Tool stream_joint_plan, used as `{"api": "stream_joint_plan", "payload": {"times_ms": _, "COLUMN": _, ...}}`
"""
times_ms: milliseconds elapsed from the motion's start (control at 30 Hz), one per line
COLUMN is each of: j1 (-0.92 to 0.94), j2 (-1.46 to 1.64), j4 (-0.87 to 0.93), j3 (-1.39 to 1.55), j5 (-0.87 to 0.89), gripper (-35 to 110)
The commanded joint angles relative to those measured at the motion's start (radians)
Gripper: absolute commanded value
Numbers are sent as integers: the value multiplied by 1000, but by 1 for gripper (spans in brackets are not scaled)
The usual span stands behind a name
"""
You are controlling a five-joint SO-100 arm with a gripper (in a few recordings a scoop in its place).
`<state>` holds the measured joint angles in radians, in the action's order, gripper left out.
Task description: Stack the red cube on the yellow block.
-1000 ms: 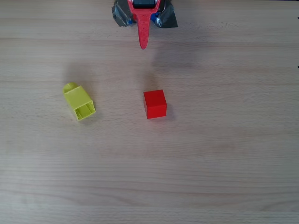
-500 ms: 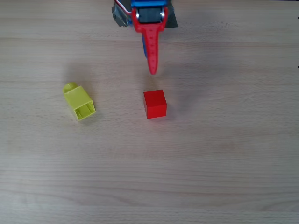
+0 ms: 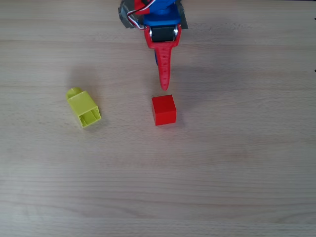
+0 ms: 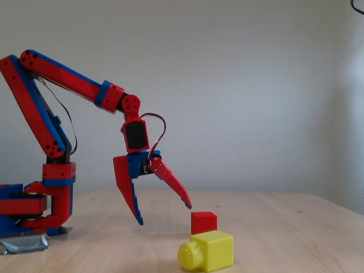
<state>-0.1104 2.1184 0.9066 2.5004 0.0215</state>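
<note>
Since a second ago the claw [image 3: 163, 86] has pushed out from the top edge toward the red cube [image 3: 163, 110]; its red finger tip was far back near the base, now it sits just short of the cube's far side. Cube and yellow block [image 3: 84, 108] haven't shifted.

Overhead view: no readable text or labels anywhere. Red finger points straight down the frame, tip just above the cube's top edge, not touching as far as I can tell. Blue wrist housing sits behind it, with grey tape at the base. Cube sits flat on the wooden counter [image 3: 237, 163], about mid-frame. Yellow block lies on its side well to the left of the cube, hollow end facing lower right, round stud at upper left. The two are well apart.

Fixed view: arm [image 4: 68, 79] is red and blue, folded up from the base at left, forearm angled down, wrist hanging vertical. Claw [image 4: 165, 213] is spread wide, empty, both tips above the counter [image 4: 284, 227] and just left of the cube [image 4: 203, 222]. Yellow block [image 4: 207, 251] is nearest the camera, stud facing left, overlapping the cube's lower edge in this view.
</note>
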Motion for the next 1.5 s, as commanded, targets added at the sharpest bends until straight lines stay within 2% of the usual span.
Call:
{"api": "stream_joint_plan", "payload": {"times_ms": 0, "j1": 17, "j2": 12, "j4": -8, "j3": -77, "j5": -17, "gripper": 39}}
{"api": "stream_joint_plan", "payload": {"times_ms": 500, "j1": 23, "j2": -132, "j4": 34, "j3": -149, "j5": -40, "gripper": 40}}
{"api": "stream_joint_plan", "payload": {"times_ms": 1067, "j1": 44, "j2": -149, "j4": -9, "j3": -138, "j5": -29, "gripper": 41}}
{"api": "stream_joint_plan", "payload": {"times_ms": 1467, "j1": 97, "j2": -77, "j4": 46, "j3": -187, "j5": -2, "gripper": 43}}
